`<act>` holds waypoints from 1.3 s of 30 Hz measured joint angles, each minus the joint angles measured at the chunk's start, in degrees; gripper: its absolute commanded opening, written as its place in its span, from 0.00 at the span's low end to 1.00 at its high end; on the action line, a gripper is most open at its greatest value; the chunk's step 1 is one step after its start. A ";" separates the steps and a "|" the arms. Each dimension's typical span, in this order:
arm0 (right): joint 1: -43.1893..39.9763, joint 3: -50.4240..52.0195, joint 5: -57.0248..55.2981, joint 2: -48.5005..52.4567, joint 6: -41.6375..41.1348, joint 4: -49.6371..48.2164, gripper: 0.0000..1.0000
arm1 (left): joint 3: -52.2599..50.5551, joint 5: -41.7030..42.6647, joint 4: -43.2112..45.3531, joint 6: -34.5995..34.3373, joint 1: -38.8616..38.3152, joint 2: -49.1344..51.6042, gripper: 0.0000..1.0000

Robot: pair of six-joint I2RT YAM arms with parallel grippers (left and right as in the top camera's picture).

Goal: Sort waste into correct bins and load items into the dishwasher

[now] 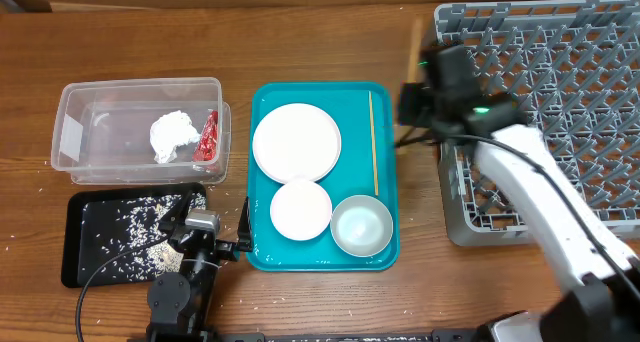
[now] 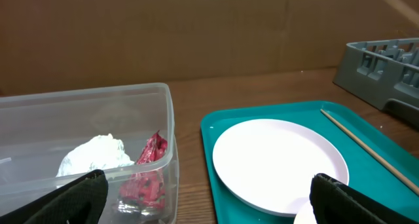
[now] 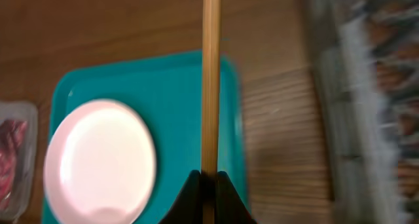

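Observation:
My right gripper (image 1: 413,94) is shut on a wooden chopstick (image 1: 415,50) and holds it in the air between the teal tray and the grey dish rack (image 1: 560,42); the right wrist view shows the stick (image 3: 211,86) pinched between the fingers (image 3: 209,185). The second chopstick (image 1: 373,142) lies on the teal tray (image 1: 385,252) beside the large white plate (image 1: 296,142), a smaller bowl (image 1: 300,208) and a cup (image 1: 361,225). The napkin (image 1: 172,135) and red wrapper (image 1: 208,136) lie in the clear tub (image 1: 70,102). Rice grains (image 1: 135,227) lie on the black tray (image 1: 85,267). My left gripper (image 2: 209,204) is open near the teal tray's left edge.
The teal tray sits mid-table between the tub and the rack. The rack's near wall (image 1: 470,217) lies under my right arm. A few rice grains (image 1: 25,227) are scattered on the wood right of the black tray.

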State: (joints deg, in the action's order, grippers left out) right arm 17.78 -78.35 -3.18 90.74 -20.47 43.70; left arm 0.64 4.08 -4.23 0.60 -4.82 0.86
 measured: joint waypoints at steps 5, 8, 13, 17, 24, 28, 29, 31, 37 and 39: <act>-8.57 -0.04 -2.58 -0.35 11.78 2.36 0.04 | 0.00 0.00 -0.02 0.00 0.00 0.00 1.00; -11.58 0.24 -3.32 1.51 18.64 2.69 0.04 | 0.00 0.00 -0.02 0.00 0.00 0.00 1.00; -11.67 0.48 -3.56 4.17 22.40 3.76 0.34 | 0.00 0.00 -0.02 0.00 0.00 0.00 1.00; -11.47 0.68 -4.85 4.37 23.45 5.05 0.35 | 0.00 0.00 -0.02 0.00 0.00 0.00 1.00; -2.75 0.68 9.94 4.20 22.95 7.72 0.40 | 0.00 0.00 -0.02 0.00 0.00 0.00 1.00; 4.17 1.88 13.53 4.31 17.42 1.79 0.43 | 0.00 0.00 -0.02 0.00 0.00 0.00 1.00; 6.56 2.86 12.92 5.38 13.40 -1.25 0.49 | 0.00 0.00 -0.02 0.00 0.00 0.00 1.00; 7.43 3.67 9.29 10.27 7.17 -4.42 0.50 | 0.00 0.00 0.00 0.00 0.00 0.00 1.00; 7.28 4.31 4.55 21.00 1.97 -8.17 0.39 | 0.00 0.00 -0.02 0.00 0.00 0.00 1.00; 7.26 4.87 4.28 22.99 1.11 -8.11 0.29 | 0.00 0.00 -0.02 0.00 0.00 0.00 1.00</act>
State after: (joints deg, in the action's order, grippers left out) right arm 25.04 -73.47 1.10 113.73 -19.35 35.59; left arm 0.64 4.08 -4.25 0.60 -4.82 0.86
